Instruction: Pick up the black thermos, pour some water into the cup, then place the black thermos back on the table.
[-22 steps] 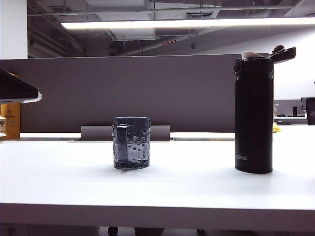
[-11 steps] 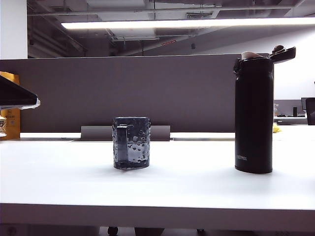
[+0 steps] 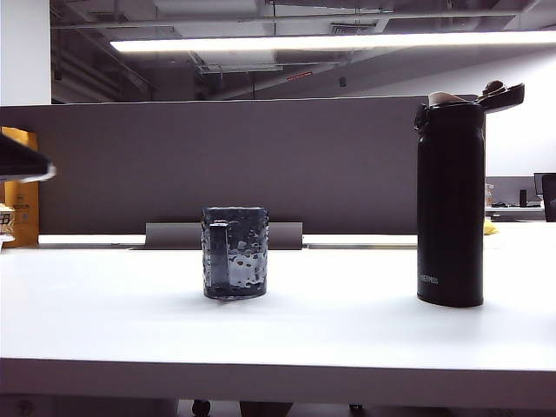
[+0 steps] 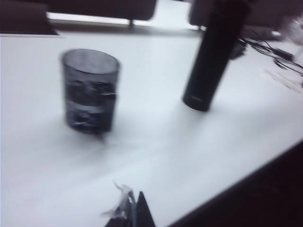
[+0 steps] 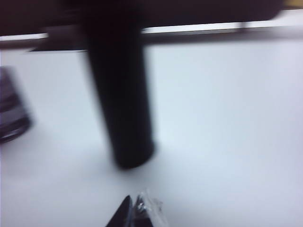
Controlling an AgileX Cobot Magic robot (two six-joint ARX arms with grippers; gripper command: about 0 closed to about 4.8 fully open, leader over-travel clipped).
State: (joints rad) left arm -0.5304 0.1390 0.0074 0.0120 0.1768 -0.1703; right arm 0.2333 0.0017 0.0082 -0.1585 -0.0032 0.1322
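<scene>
Black thermos (image 3: 450, 204) stands untouched on tabletop (image 3: 330, 330); both grippers' jaws clenched, left (image 4: 134, 208), right (image 5: 132, 208) — open right, grasp mid-body.

The white surface (image 3: 347, 339) carries the cup (image 3: 234, 253), standing upright left of centre, and the black thermos (image 3: 450, 204), upright with lid flipped open, well apart to its right.
</scene>
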